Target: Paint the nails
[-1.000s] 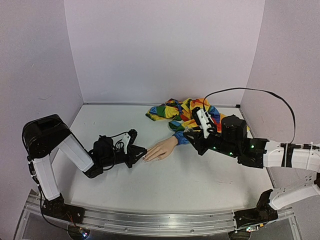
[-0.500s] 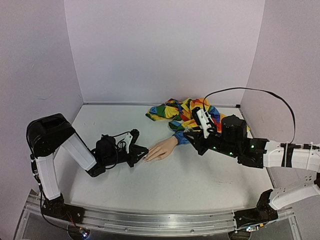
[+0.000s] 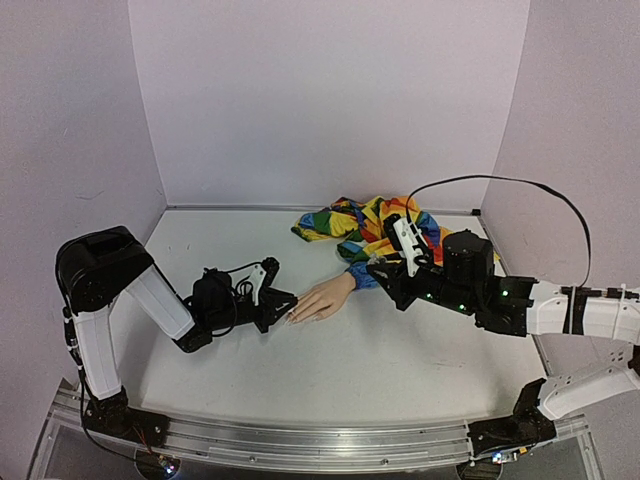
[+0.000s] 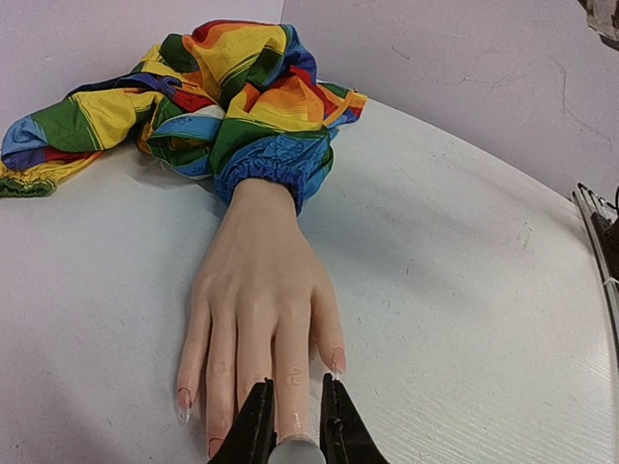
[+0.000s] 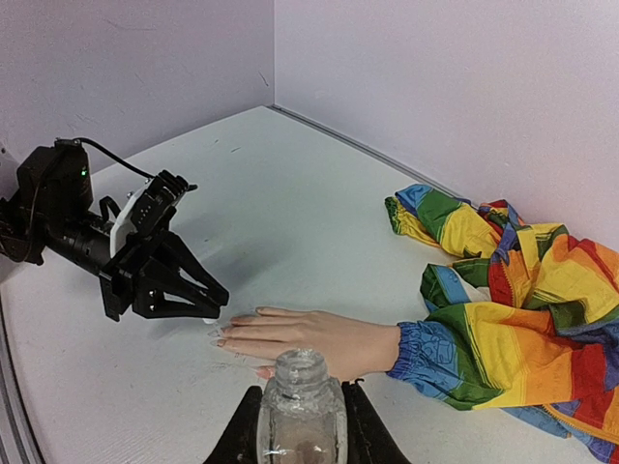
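Hand (image 3: 322, 300) lies palm down mid-bench (image 3: 350, 370), sleeve (image 3: 365, 222) trailing toward the far right corner, with the nails (image 4: 184, 411) pointing to the left edge. Left gripper (image 4: 295, 396), at the fingertips, pinches a pale item (image 4: 290, 450). Right gripper (image 5: 303, 396), by the cuff, clamps a clear bottle (image 5: 300, 372).

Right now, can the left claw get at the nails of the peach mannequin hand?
Probably yes. The left claw, shut on a small pale cap, sits right at the fingertips of the peach mannequin hand; nothing lies over the nails.
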`<state>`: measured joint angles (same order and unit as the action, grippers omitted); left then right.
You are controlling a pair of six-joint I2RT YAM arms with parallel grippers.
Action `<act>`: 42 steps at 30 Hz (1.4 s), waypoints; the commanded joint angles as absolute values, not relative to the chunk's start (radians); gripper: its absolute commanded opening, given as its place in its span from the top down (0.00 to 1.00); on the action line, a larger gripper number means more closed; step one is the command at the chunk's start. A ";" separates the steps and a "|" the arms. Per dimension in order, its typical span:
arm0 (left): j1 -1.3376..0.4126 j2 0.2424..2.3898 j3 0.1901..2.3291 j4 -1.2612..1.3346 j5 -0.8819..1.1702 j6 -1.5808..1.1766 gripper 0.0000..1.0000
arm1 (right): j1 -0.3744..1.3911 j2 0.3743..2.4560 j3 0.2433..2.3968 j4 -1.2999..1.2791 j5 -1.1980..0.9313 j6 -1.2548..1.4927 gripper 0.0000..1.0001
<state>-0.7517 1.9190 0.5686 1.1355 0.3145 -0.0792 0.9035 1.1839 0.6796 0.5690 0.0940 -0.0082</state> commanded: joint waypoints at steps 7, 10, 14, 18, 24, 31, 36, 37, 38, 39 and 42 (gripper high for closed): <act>-0.746 1.939 0.599 1.197 0.330 -0.069 1.00 | 0.898 1.181 0.691 0.640 0.088 -0.008 1.00; -0.746 1.945 0.601 1.196 0.329 -0.067 1.00 | 0.899 1.184 0.691 0.642 0.085 -0.008 1.00; -0.746 1.948 0.601 1.195 0.325 -0.065 1.00 | 0.899 1.183 0.690 0.644 0.086 -0.008 1.00; -0.745 1.950 0.600 1.196 0.325 -0.061 1.00 | 0.899 1.184 0.689 0.644 0.085 -0.008 1.00; -0.745 1.955 0.605 1.196 0.329 -0.062 1.00 | 0.898 1.190 0.690 0.647 0.082 -0.008 1.00; -0.744 1.964 0.612 1.195 0.331 -0.056 1.00 | 0.899 1.192 0.690 0.649 0.080 -0.008 1.00; -0.744 1.962 0.611 1.195 0.335 -0.059 1.00 | 0.899 1.193 0.689 0.649 0.077 -0.008 1.00; -0.744 1.961 0.608 1.195 0.333 -0.058 1.00 | 0.898 1.195 0.689 0.649 0.077 -0.008 1.00; -0.744 1.961 0.605 1.195 0.330 -0.056 1.00 | 0.899 1.195 0.689 0.650 0.076 -0.008 1.00; -0.744 1.960 0.603 1.195 0.327 -0.054 1.00 | 0.899 1.196 0.690 0.650 0.074 -0.008 1.00; -0.744 1.961 0.600 1.195 0.328 -0.052 1.00 | 0.898 1.199 0.691 0.650 0.071 -0.008 1.00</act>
